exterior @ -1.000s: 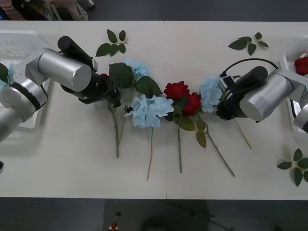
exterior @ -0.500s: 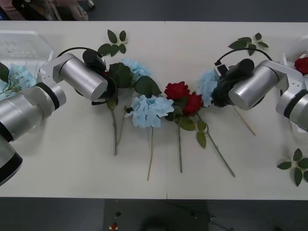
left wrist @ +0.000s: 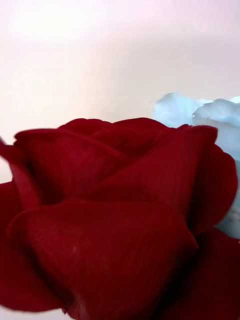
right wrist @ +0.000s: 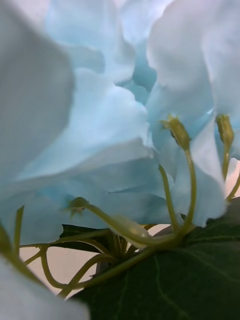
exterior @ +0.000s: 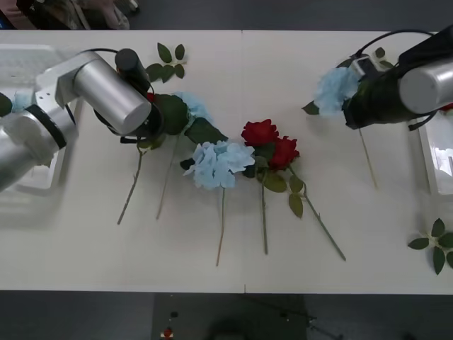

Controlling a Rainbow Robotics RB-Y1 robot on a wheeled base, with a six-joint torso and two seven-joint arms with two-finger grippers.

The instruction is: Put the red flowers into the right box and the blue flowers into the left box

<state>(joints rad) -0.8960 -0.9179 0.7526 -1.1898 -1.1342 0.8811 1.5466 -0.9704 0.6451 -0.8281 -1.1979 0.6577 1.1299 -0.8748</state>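
While the white table [exterior: 233, 78] spreads flat, translucent bins sit at its ends — left box [exterior: 28, 67], right box [exterior: 439, 152]. Fluffy blue flowers [exterior: 219, 163] and velvety red flowers [exterior: 269, 145] lie mid-table. Both arms angle inward; each grips a flower.

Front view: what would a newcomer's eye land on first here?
Probably the two red roses side by side mid-table, beside a pale blue flower cluster. Next, the right end effector at the far right with a blue flower against it, its stem trailing toward the near edge.
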